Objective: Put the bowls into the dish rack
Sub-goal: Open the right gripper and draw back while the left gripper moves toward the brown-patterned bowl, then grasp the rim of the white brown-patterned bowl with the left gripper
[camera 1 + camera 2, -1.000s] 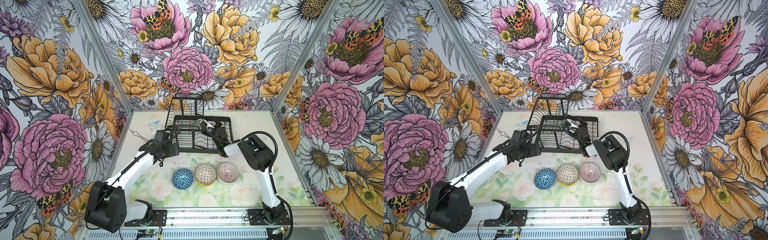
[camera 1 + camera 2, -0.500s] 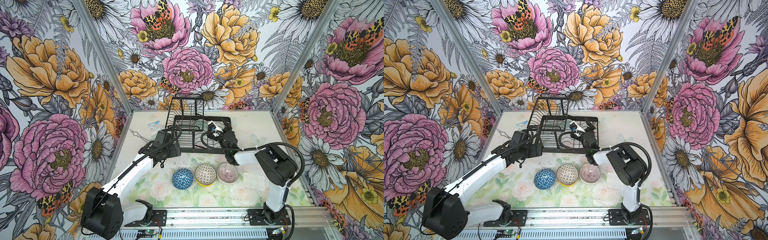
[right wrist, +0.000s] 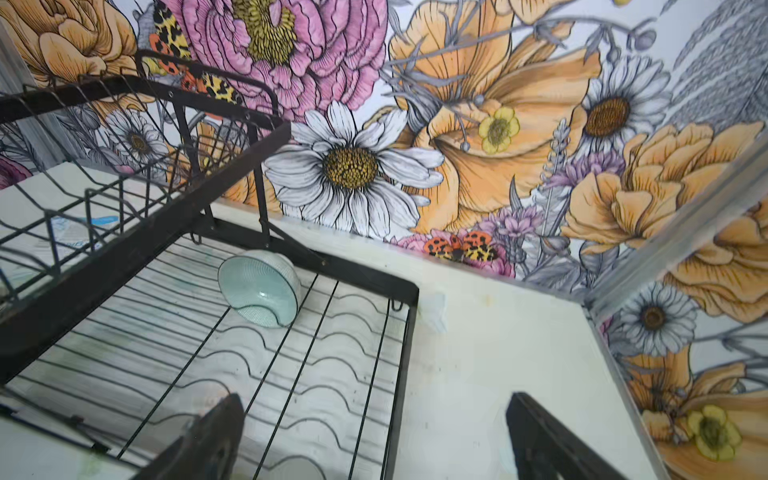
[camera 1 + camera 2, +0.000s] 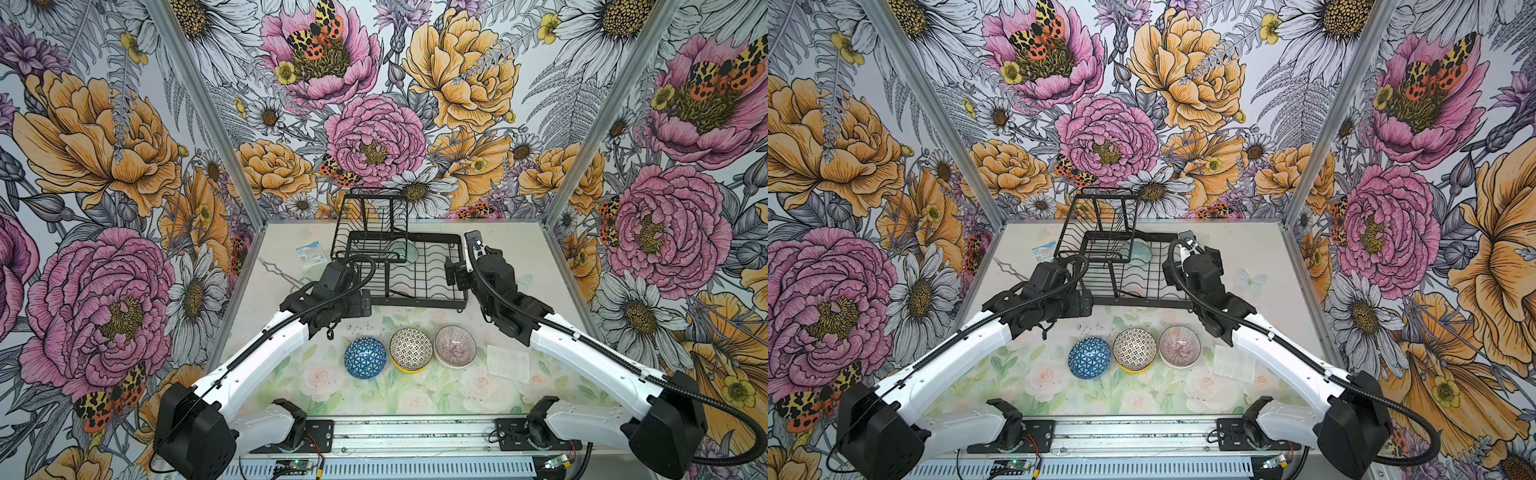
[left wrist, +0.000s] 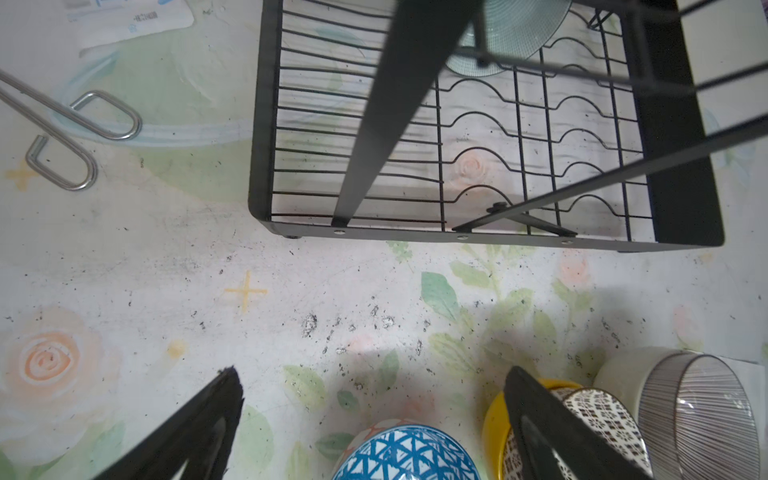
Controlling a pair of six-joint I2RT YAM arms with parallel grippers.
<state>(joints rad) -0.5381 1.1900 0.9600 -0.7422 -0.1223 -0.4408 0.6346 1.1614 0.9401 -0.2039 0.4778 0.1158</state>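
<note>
Walls papered with big painted flowers close in a pale table (image 4: 519,245) printed with faint roses. Toward the back wall stands the dish rack (image 4: 419,301), and one of the bowls is already in it: the teal bowl (image 3: 259,289) leans on its side in the wire slots at the rack's far end, partly under the raised basket, where the wires prop it. The rest wait in a row just in front of the rack: the blue bowl (image 4: 365,357), apparently dome-up, the black-and-white bowl (image 4: 410,347) nested in the yellow bowl (image 4: 409,368), and the pink bowl (image 4: 455,346) sitting in the cream bowl (image 5: 619,374). The left end effector (image 5: 372,374) hovers between rack and row, released and empty, likely lined up for the blue bowl. The right end effector (image 3: 374,399), spread wide with nothing in it, hangs at the rack's right rim.
</note>
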